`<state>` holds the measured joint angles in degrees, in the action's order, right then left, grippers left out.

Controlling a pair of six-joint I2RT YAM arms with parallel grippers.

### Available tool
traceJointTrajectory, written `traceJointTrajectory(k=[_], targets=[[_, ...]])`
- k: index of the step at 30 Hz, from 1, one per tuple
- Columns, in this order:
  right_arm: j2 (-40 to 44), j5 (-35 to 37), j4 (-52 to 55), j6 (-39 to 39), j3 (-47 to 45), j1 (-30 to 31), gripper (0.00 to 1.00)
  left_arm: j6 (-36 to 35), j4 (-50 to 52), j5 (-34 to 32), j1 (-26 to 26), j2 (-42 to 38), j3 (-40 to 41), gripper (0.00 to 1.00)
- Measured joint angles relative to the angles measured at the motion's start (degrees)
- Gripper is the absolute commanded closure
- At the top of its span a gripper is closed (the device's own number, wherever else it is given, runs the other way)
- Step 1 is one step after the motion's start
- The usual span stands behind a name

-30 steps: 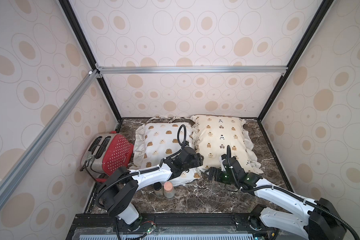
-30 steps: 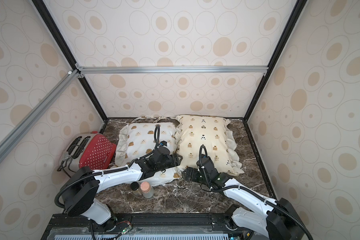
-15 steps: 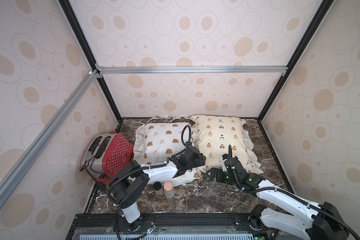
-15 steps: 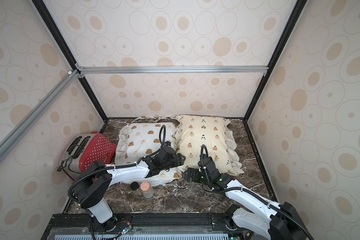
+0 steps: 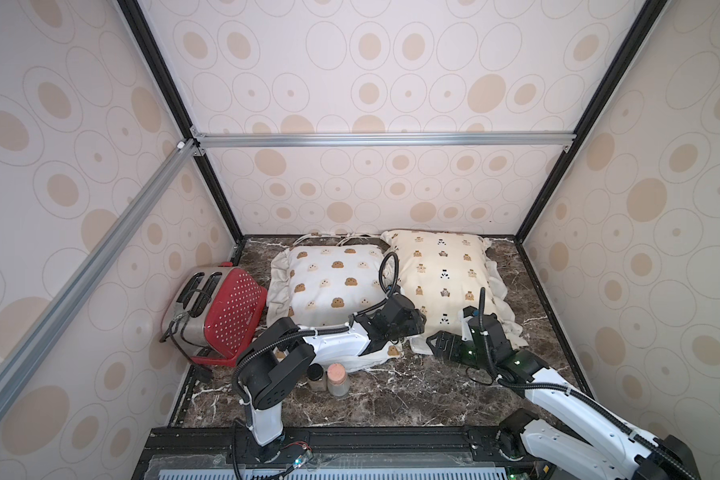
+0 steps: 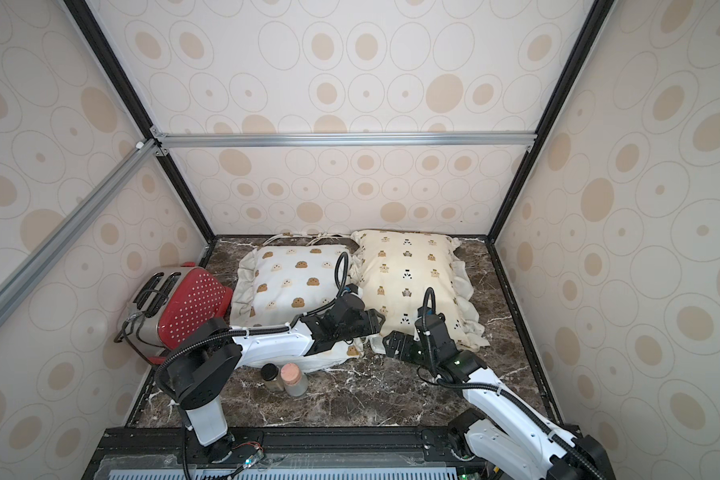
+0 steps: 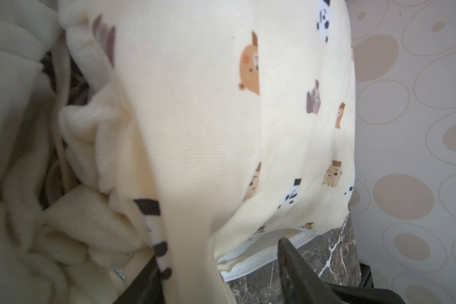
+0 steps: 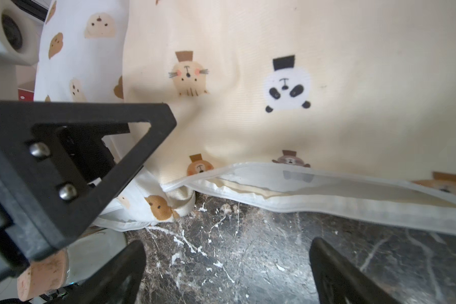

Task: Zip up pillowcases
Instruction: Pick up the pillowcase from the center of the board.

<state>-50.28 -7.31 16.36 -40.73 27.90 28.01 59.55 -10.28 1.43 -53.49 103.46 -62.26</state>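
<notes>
The white pillowcase (image 5: 333,286) with blob bears lies left of the cream-yellow pillowcase (image 5: 441,274) with bears and pandas; both show in both top views. My left gripper (image 5: 410,324) sits at the cream-yellow pillowcase's near left corner. In the left wrist view its jaws (image 7: 216,265) straddle a fold of that cream fabric (image 7: 195,158), one finger standing clear of it. My right gripper (image 5: 439,345) is open low over the marble, just in front of this pillowcase's gaping zipper edge (image 8: 327,189), with nothing between its fingers (image 8: 227,265).
A red toaster (image 5: 221,311) stands at the left wall. Two small jars (image 5: 336,379), one cork-topped, stand near the left arm on the marble table (image 5: 391,399). Patterned walls close in the back and both sides.
My left gripper has shifted right from the white pillowcase's corner onto the cream-yellow one's corner, and its jaws have narrowed. The right arm has also shifted a little to the right.
</notes>
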Motion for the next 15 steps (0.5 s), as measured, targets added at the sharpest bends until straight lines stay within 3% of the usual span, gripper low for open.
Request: traceJointTrajectory(k=[8,15], targets=[[1.53,-3.19,1.05,1.70,-0.26,-0.68,0.00,0.04,1.40,-2.25,-0.35,-5.92,3.74,0.40],[0.50,-7.80,0.94,2.58,-0.31,-0.70,0.00,1.75,0.42,-4.74,-0.35,-10.67,11.10,0.46]])
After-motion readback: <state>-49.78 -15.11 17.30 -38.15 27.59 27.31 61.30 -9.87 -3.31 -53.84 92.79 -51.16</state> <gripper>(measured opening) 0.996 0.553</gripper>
